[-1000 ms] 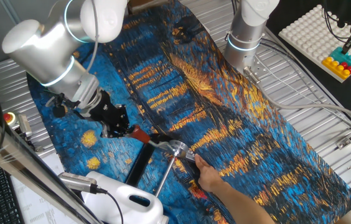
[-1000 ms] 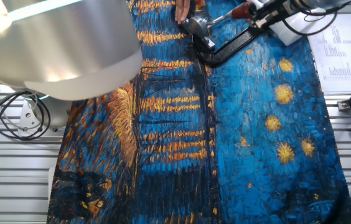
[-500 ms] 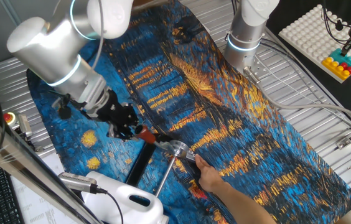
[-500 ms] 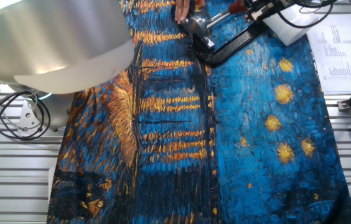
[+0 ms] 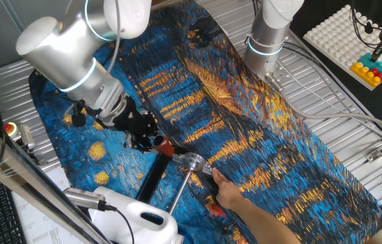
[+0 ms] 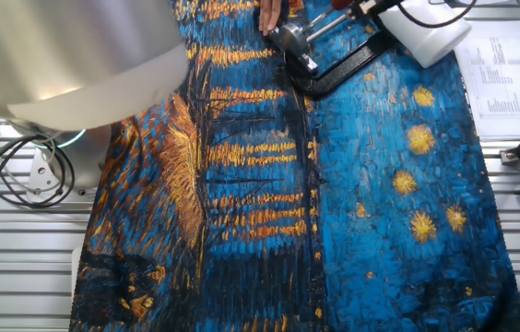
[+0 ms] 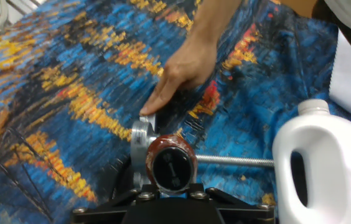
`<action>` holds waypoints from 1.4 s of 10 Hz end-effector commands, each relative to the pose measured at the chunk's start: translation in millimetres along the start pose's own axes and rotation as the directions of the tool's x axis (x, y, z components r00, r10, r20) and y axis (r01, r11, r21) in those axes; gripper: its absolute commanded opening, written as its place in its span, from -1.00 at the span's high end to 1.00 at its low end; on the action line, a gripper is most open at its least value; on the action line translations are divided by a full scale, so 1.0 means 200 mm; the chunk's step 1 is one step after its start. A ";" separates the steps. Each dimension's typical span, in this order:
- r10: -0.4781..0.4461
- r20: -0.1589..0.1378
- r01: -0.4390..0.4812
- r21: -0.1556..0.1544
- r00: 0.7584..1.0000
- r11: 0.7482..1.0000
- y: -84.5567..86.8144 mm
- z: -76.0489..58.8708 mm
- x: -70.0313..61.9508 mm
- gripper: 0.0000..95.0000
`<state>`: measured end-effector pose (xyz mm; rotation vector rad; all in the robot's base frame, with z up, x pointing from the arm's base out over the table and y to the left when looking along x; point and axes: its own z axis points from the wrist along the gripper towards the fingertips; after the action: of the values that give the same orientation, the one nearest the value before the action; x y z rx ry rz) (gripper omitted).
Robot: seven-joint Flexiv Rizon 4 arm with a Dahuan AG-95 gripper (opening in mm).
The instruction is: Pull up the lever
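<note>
The lever is a short silver rod [image 5: 178,154] with a dark-red knob [image 5: 164,145], joined to a silver pivot hub [image 5: 193,161]. My gripper [image 5: 153,141] is at the knob and appears shut on it. In the hand view the knob [image 7: 172,163] faces me end-on just above my gripper [image 7: 172,188], with the hub [image 7: 140,144] behind it. The other fixed view shows the hub [image 6: 292,42] and the lever rod [image 6: 321,25] rising to my gripper [image 6: 360,6] at the top edge.
A person's hand [image 5: 226,195] presses down beside the hub. A long threaded silver rod [image 5: 178,192] and a flat black bar [image 5: 149,177] run out from the hub. A white jug [image 5: 139,218] stands close by, on a blue and orange painted cloth [image 5: 245,135].
My gripper has moved right, toward the hub, and the knob has gone with it. The lever now stands steeper. The person's hand has stayed put.
</note>
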<state>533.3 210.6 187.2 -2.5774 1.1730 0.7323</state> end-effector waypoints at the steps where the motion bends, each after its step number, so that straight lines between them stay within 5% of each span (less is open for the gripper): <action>1: 0.063 0.025 -0.063 0.016 0.998 0.998 -0.04 0.02 -0.08 1.00; 9: 0.095 0.066 -0.098 0.045 0.993 0.994 -0.03 0.03 -0.21 1.00; 10: 0.093 0.080 -0.097 0.053 0.992 0.994 -0.03 0.03 -0.21 0.60; 11: 0.099 0.092 -0.105 0.061 0.991 0.993 -0.03 0.03 -0.21 0.60; 13: 0.100 0.069 -0.104 0.057 0.993 0.993 -0.03 0.03 -0.21 0.60; 14: 0.097 0.033 -0.098 0.049 0.995 0.994 -0.03 0.03 -0.21 1.00</action>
<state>512.2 243.1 204.6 -2.4373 1.3051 0.7751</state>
